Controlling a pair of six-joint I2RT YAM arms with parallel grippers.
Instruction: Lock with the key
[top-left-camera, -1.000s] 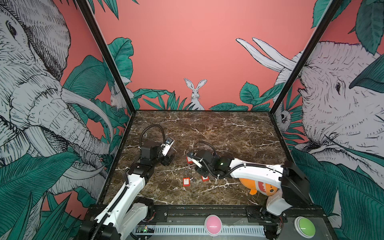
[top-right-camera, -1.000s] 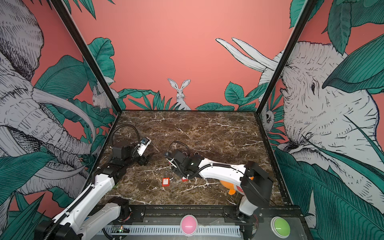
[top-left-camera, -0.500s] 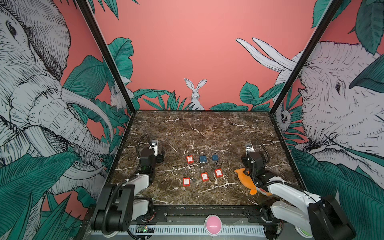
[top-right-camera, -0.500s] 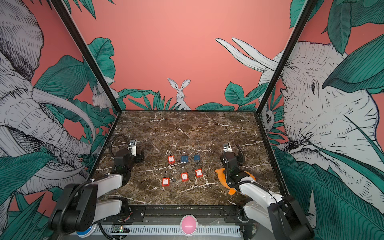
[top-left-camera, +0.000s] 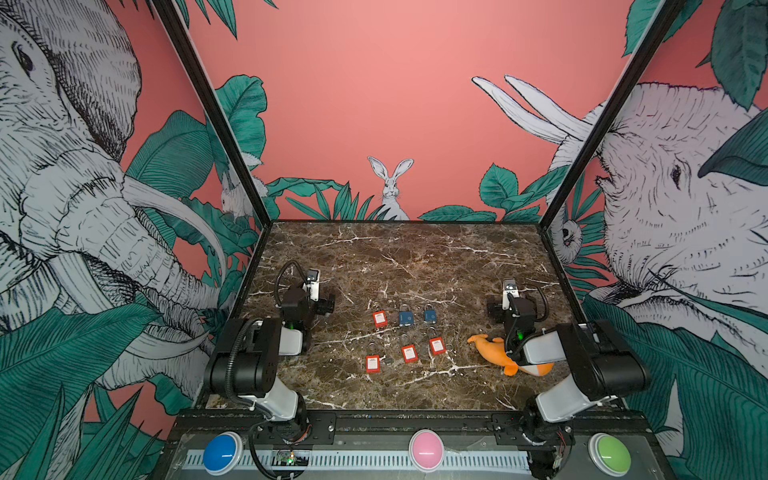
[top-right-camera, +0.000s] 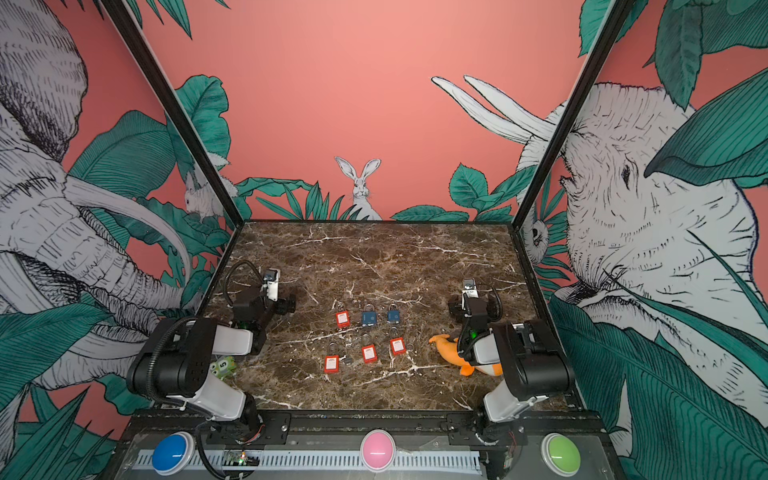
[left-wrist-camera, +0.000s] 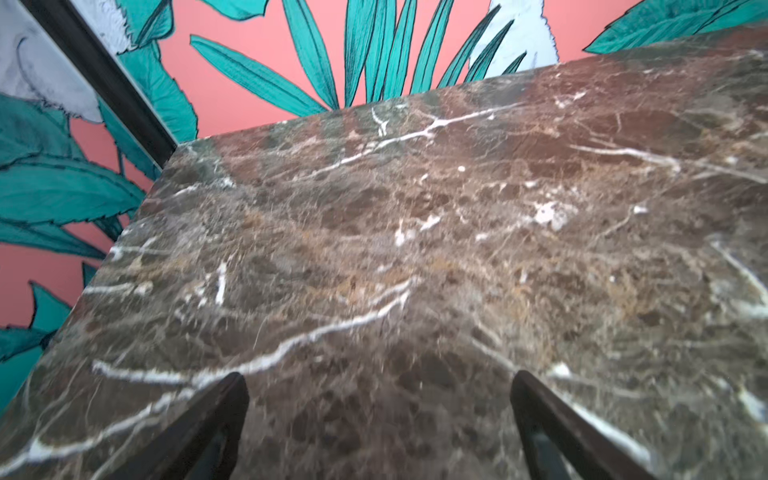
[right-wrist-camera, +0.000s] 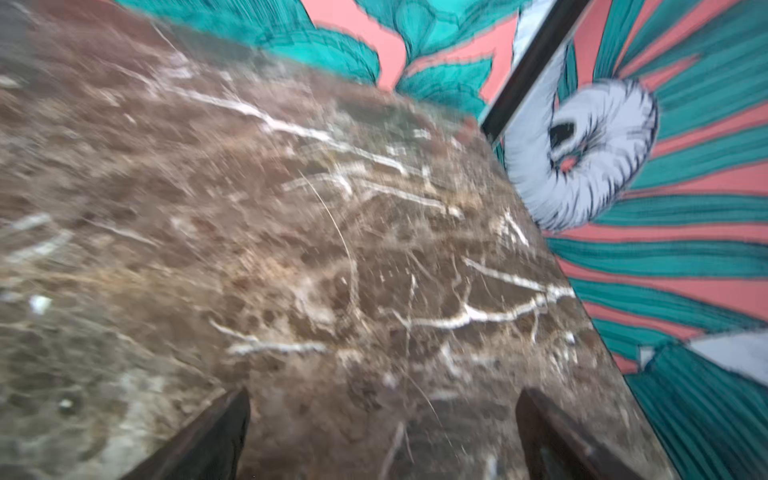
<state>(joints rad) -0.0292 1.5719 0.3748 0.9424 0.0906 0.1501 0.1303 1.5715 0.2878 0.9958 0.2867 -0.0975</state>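
both arms sit tucked at the sides of the worktop (top-left-camera: 415, 257). the left jaws and right jaws stand spread wide, gripping nothing. four red padlocks (top-left-camera: 379, 318) and two blue padlocks (top-left-camera: 406, 318) lie in two rows mid-worktop, well apart from both. an orange plush toy (top-left-camera: 490, 351) lies partly under the right arm.

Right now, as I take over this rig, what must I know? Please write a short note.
Left gripper: open, empty, at the left side of the table.
Right gripper: open, empty, at the right, near the orange plush toy.
Back-row padlocks: red, blue, blue. Front-row padlocks: all red. All lie mid-table, none held.
Done: cannot tell; shackles and keys too small to see. Left: take the key, lock.
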